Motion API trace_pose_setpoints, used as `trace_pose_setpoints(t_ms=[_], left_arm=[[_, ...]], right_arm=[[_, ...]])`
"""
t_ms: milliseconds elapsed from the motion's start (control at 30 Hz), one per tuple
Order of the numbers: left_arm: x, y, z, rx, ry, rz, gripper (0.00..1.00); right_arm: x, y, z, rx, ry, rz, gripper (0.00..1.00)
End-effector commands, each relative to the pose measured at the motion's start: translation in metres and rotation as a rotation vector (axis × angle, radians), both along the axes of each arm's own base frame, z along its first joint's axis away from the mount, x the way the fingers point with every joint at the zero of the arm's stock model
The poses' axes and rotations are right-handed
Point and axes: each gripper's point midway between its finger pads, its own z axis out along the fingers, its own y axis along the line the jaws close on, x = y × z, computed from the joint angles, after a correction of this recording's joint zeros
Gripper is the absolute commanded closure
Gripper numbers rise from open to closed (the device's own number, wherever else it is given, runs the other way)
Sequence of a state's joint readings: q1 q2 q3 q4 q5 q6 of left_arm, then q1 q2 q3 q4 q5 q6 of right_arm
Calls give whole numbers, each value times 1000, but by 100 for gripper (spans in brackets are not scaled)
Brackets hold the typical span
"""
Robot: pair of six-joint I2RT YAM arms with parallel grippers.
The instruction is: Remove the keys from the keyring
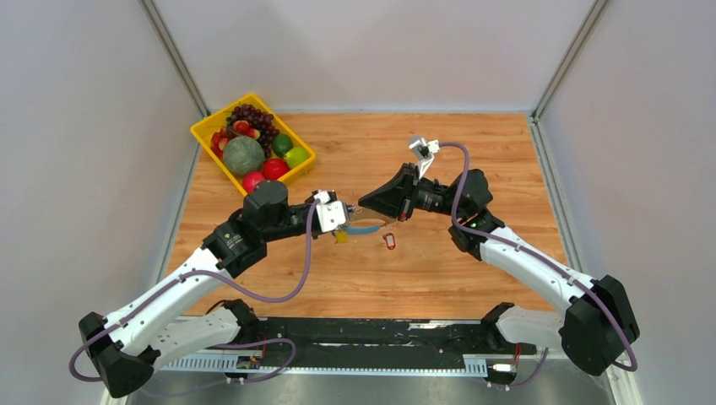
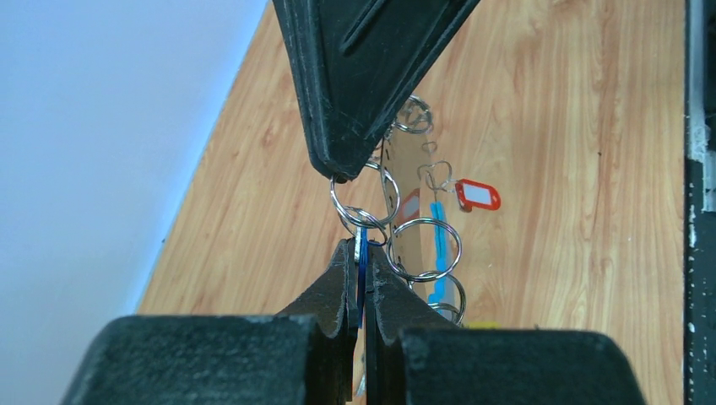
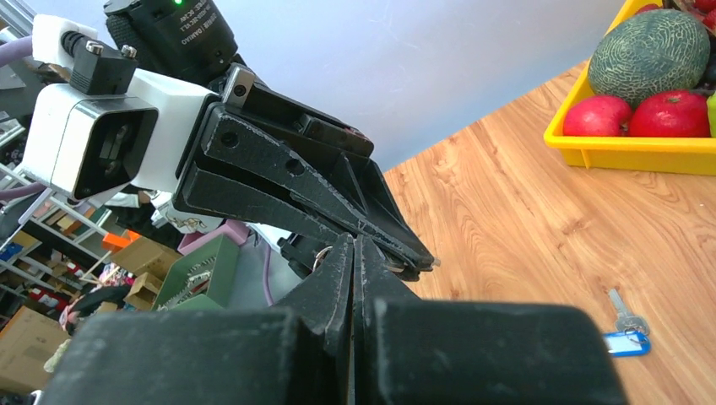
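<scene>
The keyring (image 1: 365, 229) hangs well above the table between my two grippers. In the left wrist view its light-blue band (image 2: 436, 236) and silver rings dangle under the fingers. My left gripper (image 2: 361, 253) is shut on a blue-headed key (image 2: 362, 268), seen edge-on and linked to a small ring. My right gripper (image 2: 338, 169) comes in level from the right, shut on a silver ring of the keyring. From the top, left gripper (image 1: 344, 216) and right gripper (image 1: 365, 205) meet tip to tip. A yellow-headed key (image 1: 341, 237) hangs below them. A red-headed key (image 1: 389, 241) (image 2: 478, 195) lies loose on the table.
A yellow tray (image 1: 199, 133) of fruit stands at the back left, also in the right wrist view (image 3: 633, 152). Another blue-headed key (image 3: 626, 337) lies loose on the wood near my right gripper (image 3: 355, 245). Grey walls enclose the table on three sides.
</scene>
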State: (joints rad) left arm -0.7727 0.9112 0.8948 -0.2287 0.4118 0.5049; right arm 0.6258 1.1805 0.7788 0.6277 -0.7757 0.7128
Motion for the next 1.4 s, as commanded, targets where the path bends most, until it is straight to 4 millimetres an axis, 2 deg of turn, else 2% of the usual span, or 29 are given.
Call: trace_pose_setpoints(t_ms=[0,167,367,467,700,933,1167,1233,1300,1367], left_arm=[[11,8,10,17,-43,71,100],[18,12,24,-2,-40,128,100],[7,7,38,-40,-31,73,100],[-8,0,42,-53,-20,-19,100],[-21,0,53,-79,-23,-66,100],[-25,1,60,-91,-29,-82,100],[-27,-1,63,-99,-25,-93,100],[-27,-1,61,-97,-22,-94,100],[-27,-1,60,-94,-21,-90,100],[-26,0,59,-91,-20,-85,100]], right_arm=[[-1,-2,28,48,-34,-15,100],[-10,-4,11,-1,-37,6,98],[-19,-6,-4,-82,-118,20,57],[-17,-8,-1,-107,-182,4,47],[-6,-6,2,-154,-297,-28,46],[-27,0,3,-151,-458,34,50],[-31,9,2,-151,-466,59,51],[-33,12,3,-149,-468,72,55],[-34,16,3,-147,-469,89,68],[-36,19,4,-147,-462,104,73]])
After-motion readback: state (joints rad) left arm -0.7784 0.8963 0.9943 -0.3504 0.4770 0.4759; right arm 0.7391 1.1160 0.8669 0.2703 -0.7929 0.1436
